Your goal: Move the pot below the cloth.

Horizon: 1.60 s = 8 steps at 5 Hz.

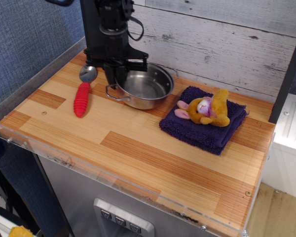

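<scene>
The robot arm (pixel 106 27) is matte black all over, a blocky upright column with stacked ring-shaped sections along its middle. Black cables (pixel 134 22) loop out from its upper right side and curve back into the body, and another dark loop shows at the top left corner. At the bottom it widens into a flat black crossbar, below which sits the black gripper (pixel 119 74); no markings or screws can be made out on the dark surfaces.

Whitewashed plank wall (pixel 227 44) behind, blue textured wall (pixel 24 39) left, wooden tabletop (pixel 138 148).
</scene>
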Motion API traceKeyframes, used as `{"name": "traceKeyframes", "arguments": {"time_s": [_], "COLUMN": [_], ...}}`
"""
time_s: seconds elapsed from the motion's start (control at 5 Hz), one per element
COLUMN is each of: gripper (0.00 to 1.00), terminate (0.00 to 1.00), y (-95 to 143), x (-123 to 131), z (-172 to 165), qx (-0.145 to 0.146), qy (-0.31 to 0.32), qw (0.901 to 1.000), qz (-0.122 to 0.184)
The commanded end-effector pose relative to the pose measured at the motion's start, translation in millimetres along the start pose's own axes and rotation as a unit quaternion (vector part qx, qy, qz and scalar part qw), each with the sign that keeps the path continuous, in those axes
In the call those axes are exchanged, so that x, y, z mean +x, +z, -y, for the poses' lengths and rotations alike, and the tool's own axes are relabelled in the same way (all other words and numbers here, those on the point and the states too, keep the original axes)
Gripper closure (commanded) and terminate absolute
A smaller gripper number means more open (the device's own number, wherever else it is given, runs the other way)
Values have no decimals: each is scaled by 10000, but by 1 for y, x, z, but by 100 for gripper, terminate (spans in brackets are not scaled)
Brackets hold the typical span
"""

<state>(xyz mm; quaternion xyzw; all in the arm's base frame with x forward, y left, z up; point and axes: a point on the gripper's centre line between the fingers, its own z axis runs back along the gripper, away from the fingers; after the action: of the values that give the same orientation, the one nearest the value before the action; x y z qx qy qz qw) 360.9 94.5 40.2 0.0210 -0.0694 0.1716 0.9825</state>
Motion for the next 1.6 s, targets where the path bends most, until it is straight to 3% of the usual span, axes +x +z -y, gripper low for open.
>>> {"name": "traceKeyframes", "arguments": {"time_s": [0.0, 0.6, 1.4], "gripper": [100, 100, 100], "terminate": [0, 0, 0], "y": [56, 74, 58], "x": [3, -50, -127], "z": [-3, 6, 40], "qx": [-256, -498, -468], "qy": [-212, -956, -2099], "qw": [9976, 9920, 9751], "qz": [600, 655, 549]}}
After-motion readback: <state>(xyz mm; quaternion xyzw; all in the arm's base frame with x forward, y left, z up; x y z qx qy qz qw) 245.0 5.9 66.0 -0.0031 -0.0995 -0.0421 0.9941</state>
